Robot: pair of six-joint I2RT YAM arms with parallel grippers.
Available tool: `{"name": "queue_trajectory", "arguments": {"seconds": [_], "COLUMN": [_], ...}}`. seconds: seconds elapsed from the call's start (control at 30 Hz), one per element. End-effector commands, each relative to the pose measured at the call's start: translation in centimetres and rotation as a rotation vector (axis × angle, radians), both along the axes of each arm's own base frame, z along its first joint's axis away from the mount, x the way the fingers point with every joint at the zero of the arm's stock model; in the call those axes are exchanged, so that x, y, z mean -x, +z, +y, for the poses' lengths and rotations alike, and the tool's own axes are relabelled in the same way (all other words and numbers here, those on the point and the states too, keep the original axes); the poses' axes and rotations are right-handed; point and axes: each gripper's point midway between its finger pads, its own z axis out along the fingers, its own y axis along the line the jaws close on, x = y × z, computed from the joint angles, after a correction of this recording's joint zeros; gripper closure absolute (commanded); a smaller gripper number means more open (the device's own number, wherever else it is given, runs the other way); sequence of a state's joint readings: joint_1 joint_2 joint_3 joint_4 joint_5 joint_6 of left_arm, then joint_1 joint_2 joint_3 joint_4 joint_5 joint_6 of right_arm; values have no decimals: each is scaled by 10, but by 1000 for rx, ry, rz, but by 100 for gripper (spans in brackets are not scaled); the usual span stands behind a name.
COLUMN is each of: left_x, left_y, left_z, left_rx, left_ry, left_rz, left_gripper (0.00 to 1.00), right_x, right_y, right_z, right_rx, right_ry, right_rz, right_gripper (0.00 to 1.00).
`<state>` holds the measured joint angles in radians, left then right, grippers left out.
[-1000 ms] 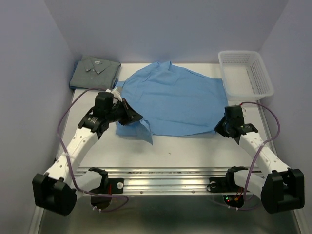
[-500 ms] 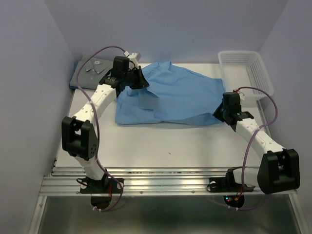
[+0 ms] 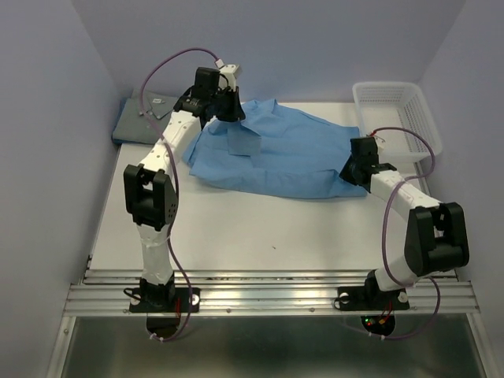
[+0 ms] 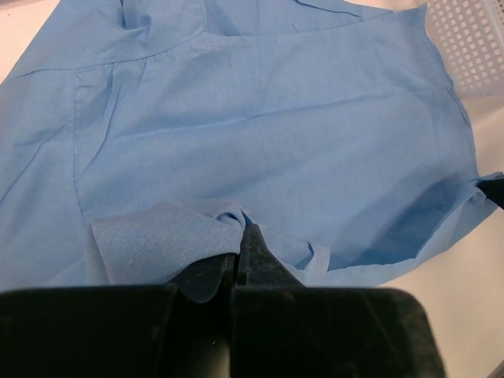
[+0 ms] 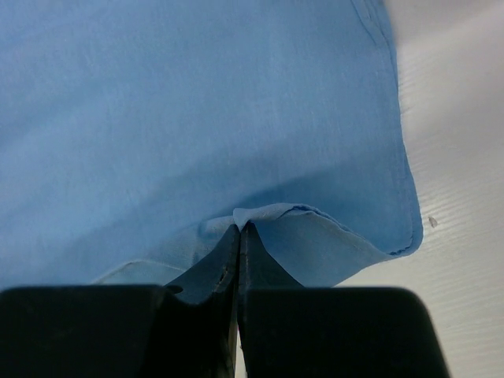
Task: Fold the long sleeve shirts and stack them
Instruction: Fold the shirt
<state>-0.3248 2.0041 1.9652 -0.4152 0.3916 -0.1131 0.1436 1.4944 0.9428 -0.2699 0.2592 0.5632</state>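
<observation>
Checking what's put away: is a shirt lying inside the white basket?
No, the basket shows only its bare mesh floor, while the light blue shirt lies spread on the table.

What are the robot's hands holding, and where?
Both pinch the light blue shirt: left hand a bunched fold, right hand a fold at its edge.

A white plastic mesh basket [image 3: 398,122] sits at the far right corner of the white table [image 3: 260,228], close to the pale lavender walls [image 3: 299,39]. A ribbed metal rail [image 3: 268,293] runs along the table's near edge. One tiny dark speck [image 3: 273,247] marks the tabletop.
</observation>
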Motion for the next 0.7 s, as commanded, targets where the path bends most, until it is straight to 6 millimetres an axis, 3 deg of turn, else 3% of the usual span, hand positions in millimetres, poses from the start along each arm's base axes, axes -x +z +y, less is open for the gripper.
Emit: {"name": "queue_trajectory", "arguments": {"seconds": [0.0, 0.1, 0.17, 0.3, 0.67], "left_x": [-16, -34, -45, -56, -97], "left_y": [12, 8, 24, 35, 7], "left_z": [3, 0, -5, -24, -26], "left_rx": [-34, -45, -27, 35, 9], "left_ry": [-18, -16, -34, -106, -48], "left_rz": [-78, -126, -190, -256, -294], "left_gripper": [100, 100, 100, 100, 100], "right_x": [-32, -39, -42, -48, -52], "right_y": [29, 29, 29, 25, 20], "right_z": [-10, -14, -15, -11, -11], "right_rx": [59, 85, 90, 83, 82], "right_ry": [-30, -41, -45, -33, -36], "right_rz": [-104, -103, -104, -97, -86], "right_gripper": [99, 99, 99, 99, 99]}}
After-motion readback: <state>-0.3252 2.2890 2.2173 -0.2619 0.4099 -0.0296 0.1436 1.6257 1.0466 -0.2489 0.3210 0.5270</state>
